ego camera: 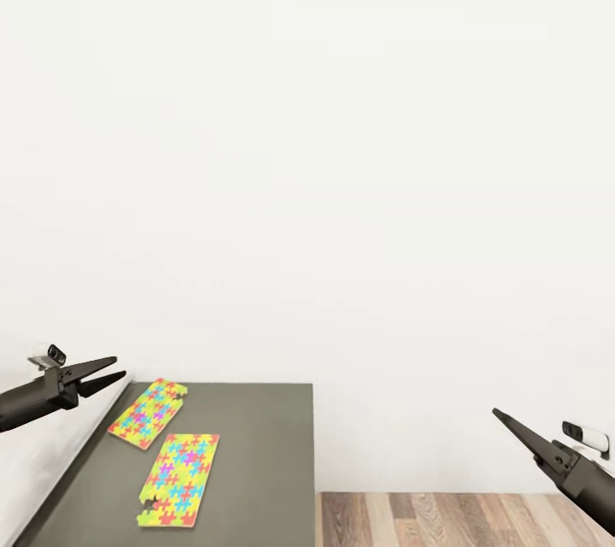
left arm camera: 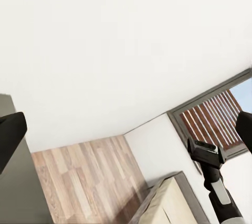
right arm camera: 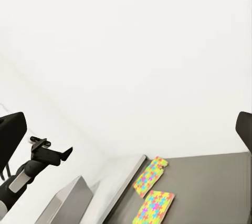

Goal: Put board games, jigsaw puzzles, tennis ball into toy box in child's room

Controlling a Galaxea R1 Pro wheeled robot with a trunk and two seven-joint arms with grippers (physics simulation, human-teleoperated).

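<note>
Two jigsaw puzzles lie flat on the table's lower dark grey section [ego camera: 256, 444]. The farther puzzle [ego camera: 148, 412] is near the table's left edge and the nearer puzzle [ego camera: 179, 479] sits just in front of it. They also appear in the right wrist view, farther [right arm camera: 150, 175] and nearer [right arm camera: 154, 206]. My left gripper [ego camera: 120, 367] hovers open and empty just left of the farther puzzle, above the table edge. My right gripper [ego camera: 497, 414] hangs open and empty over the floor, well right of the table. The toy box, board games and tennis ball are out of view.
A plain white wall rises right behind the table. Wood-plank floor [ego camera: 461, 521] lies to the right of the table's edge. The left wrist view looks across the floor [left arm camera: 84, 176] to a bed corner [left arm camera: 170, 195] and a grey-framed window [left arm camera: 218, 119].
</note>
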